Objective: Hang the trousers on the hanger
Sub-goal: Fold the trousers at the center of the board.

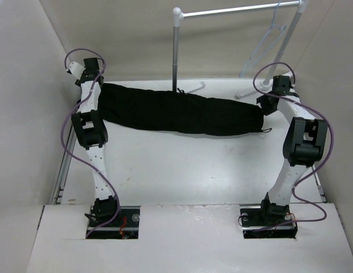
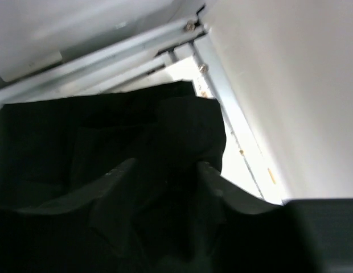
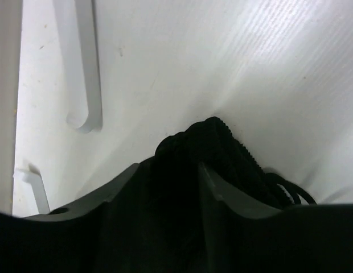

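**Black trousers flat on the table, long axis left to right, a gripper at each end**

On the far half of the white table (image 1: 182, 170): the trousers (image 1: 182, 114), gathered into one long dark band. Long axis running left to right, tilted slightly, with the left end a little farther away and the right end a little nearer. Thin drawstrings (image 3: 290, 190) trailing off the right end, so waist end to the right. Squarer cloth edges at the left end, close to the metal frame (image 2: 239, 131) along the table's left edge.

Left gripper (image 2: 165, 168) down over the left end, fingers (image 2: 117, 176) apart, black cloth bunched in the gap between them. Right gripper (image 3: 165, 168) over the right end, likewise spread, with a ridge of cloth rising between its fingers.

Just behind the middle of the trousers, a white rail stand, its upright post (image 1: 175, 51) rising from the table and its top bar (image 1: 239, 11) reaching away to the right. White feet of the stand (image 3: 85, 68) on the table just beyond the far edge of the cloth. Hooked on the bar at the far right, the pale hanger (image 1: 259, 51), hanging tilted, above and beyond the right end of the trousers and not touching them. Plain walls close on the left and at the back.
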`<action>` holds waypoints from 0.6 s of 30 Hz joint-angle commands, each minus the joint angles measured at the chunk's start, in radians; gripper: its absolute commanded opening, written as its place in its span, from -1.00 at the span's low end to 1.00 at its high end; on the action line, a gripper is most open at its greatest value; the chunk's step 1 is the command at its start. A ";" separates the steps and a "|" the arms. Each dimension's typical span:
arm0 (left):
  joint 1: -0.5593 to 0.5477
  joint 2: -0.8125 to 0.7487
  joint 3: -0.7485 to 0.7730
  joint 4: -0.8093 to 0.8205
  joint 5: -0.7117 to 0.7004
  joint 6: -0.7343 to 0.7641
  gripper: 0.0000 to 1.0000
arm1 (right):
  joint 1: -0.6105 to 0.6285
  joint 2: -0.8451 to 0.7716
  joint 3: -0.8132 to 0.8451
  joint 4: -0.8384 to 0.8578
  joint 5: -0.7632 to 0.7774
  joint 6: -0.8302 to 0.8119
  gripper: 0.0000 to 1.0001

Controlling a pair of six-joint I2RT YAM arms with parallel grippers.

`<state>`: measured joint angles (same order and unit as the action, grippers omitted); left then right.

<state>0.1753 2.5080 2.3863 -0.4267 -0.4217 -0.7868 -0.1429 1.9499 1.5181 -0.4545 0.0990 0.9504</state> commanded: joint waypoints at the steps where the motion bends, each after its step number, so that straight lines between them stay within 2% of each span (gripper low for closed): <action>1: 0.013 -0.084 0.091 0.124 0.037 0.020 -0.06 | 0.021 -0.032 0.065 0.025 0.068 0.010 0.05; 4: 0.028 -0.188 -0.017 0.129 0.066 0.015 0.04 | 0.055 -0.110 0.007 0.028 0.068 -0.024 0.19; 8: 0.055 -0.440 -0.408 0.195 0.054 0.004 0.11 | 0.075 -0.308 -0.207 0.100 0.068 -0.075 0.36; 11: 0.101 -0.590 -0.674 0.229 0.043 -0.023 0.14 | 0.076 -0.443 -0.353 0.134 0.047 -0.065 0.41; 12: 0.115 -0.616 -0.731 0.230 0.052 -0.034 0.13 | 0.081 -0.477 -0.392 0.140 0.041 -0.062 0.31; 15: 0.152 -0.640 -0.840 0.236 0.130 -0.057 0.08 | 0.124 -0.549 -0.487 0.151 0.005 -0.045 -0.65; 16: 0.161 -0.638 -0.863 0.250 0.182 -0.066 0.08 | 0.136 -0.558 -0.509 0.155 -0.005 -0.045 -0.77; 18: 0.171 -0.617 -0.888 0.301 0.277 -0.074 0.12 | 0.151 -0.566 -0.574 0.168 -0.031 -0.038 -0.82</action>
<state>0.3477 1.8519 1.5574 -0.1902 -0.2867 -0.8291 -0.0246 1.3819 1.0122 -0.3344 0.1158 0.9066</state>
